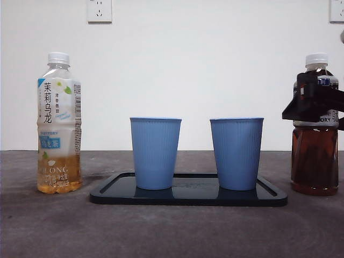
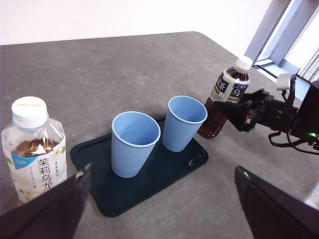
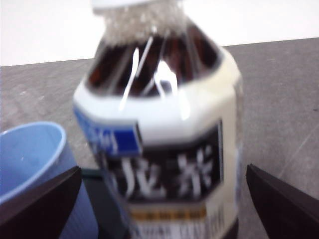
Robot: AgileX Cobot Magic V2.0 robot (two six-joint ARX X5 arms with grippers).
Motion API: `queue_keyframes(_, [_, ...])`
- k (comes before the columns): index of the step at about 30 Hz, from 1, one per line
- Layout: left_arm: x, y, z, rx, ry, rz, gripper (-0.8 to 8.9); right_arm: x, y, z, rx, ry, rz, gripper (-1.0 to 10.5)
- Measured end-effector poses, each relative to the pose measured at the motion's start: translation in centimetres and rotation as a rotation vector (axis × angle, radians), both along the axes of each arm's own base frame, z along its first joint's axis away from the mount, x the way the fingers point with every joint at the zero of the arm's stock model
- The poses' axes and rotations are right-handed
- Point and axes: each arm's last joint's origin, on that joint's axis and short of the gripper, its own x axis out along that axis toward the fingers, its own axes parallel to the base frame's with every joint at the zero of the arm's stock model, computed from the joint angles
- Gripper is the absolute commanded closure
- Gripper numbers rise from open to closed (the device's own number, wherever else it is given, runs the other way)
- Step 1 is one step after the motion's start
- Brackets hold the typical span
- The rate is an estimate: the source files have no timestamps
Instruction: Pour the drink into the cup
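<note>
standing on the grey table [image 1: 172,231], a dark tray [image 1: 188,196] is seen carrying two blue cups, a left cup [image 1: 155,153] and a right cup [image 1: 236,153], both upright and apart from each other. a dark tea bottle [image 1: 315,129] with a white cap is placed upright on the table just beside the tray's right end, close to the right cup. the right gripper [image 1: 312,105] is held at the bottle's upper body, level with its label; in the right wrist view its jaws are spread wide on either side of the bottle [image 3: 164,144], which fills the frame between them, and no contact with the bottle is shown. a pale jasmine tea bottle [image 1: 58,123], about a quarter full and capped, is set upright on the table just to the left of the tray. the left gripper [image 2: 159,209] is held above the near side of the table, its jaws wide apart and holding nothing, with the pale bottle [image 2: 35,144] close by one jaw and the tray [image 2: 149,179] below.
</note>
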Motion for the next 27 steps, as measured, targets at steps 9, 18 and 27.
queue_keyframes(9, [0.0, 0.0, 0.0, 0.0, 0.0, 0.0, 3.48, 0.6, 0.0, 0.1, -0.014, -0.002, -0.026, 7.5])
queue_keyframes(18, [0.0, 0.0, 0.0, 0.001, 0.001, 0.0, 3.48, 0.4, 0.0, 0.3, -0.034, 0.005, -0.016, 7.6])
queue_keyframes(27, [-0.1, 0.0, -0.3, 0.025, 0.013, -0.007, 3.48, 0.7, 0.7, 4.4, -0.173, 0.183, 0.015, 7.6])
